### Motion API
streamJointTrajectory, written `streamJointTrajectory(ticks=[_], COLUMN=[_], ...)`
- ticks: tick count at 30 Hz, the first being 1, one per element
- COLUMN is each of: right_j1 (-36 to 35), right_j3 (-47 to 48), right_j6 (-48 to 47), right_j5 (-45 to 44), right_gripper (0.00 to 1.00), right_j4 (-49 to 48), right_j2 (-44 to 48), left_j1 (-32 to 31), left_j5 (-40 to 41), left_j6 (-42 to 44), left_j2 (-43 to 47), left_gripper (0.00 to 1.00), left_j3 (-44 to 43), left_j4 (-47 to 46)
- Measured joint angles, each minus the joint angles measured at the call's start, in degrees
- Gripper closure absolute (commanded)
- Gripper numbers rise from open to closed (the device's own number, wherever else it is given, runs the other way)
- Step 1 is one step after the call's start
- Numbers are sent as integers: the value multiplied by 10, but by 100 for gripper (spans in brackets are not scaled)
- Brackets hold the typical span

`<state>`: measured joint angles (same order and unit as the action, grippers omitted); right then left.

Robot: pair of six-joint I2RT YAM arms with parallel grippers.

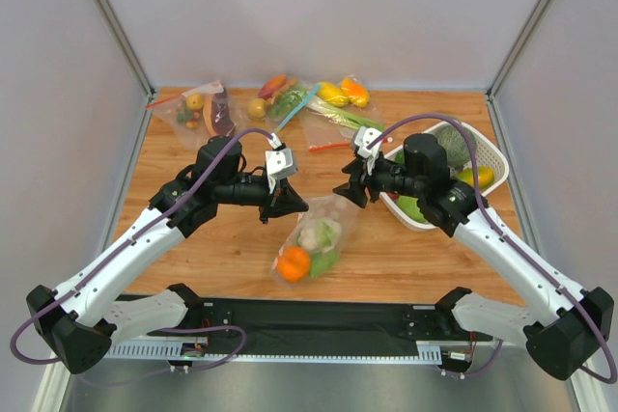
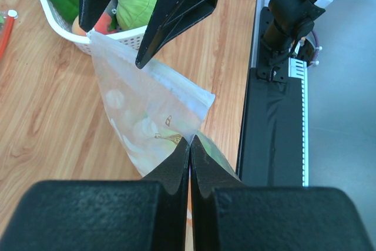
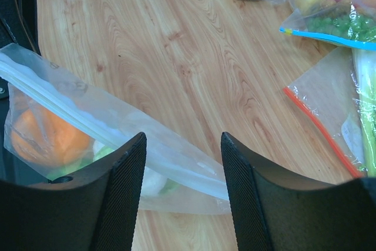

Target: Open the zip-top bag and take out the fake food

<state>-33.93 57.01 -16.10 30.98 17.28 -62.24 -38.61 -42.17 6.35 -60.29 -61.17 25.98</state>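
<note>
Nearest you, the zip-top bag (image 1: 314,238) hung from your left gripper, the orange (image 1: 294,262) at its low end. Your left gripper (image 2: 190,145) was clamped on one edge (likely as an anchor), while your right gripper (image 3: 183,139) stood spread over the zip strip (image 3: 59,107), holding nothing. Beyond sat the white basket (image 1: 480,137).

Bags, four: one dotted zip-top bag (image 1: 341,211), one blue-zip bag (image 1: 285,101), two red-zip bags (image 1: 198,115) (image 1: 333,127). White basket (image 1: 499,156): one.
</note>
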Motion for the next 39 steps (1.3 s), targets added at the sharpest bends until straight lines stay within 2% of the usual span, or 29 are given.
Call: streamJointTrajectory(ticks=[21,39], right_j1=[0,0], right_j3=[0,0], right_j6=[2,2], right_j5=[-24,0], right_gripper=[39,38], right_j4=[0,0], right_j2=[30,-6], left_j1=[0,0], left_j5=[0,0], left_j6=[0,1], left_j2=[2,2], left_gripper=[100,100], left_j3=[0,0], left_j4=[0,0])
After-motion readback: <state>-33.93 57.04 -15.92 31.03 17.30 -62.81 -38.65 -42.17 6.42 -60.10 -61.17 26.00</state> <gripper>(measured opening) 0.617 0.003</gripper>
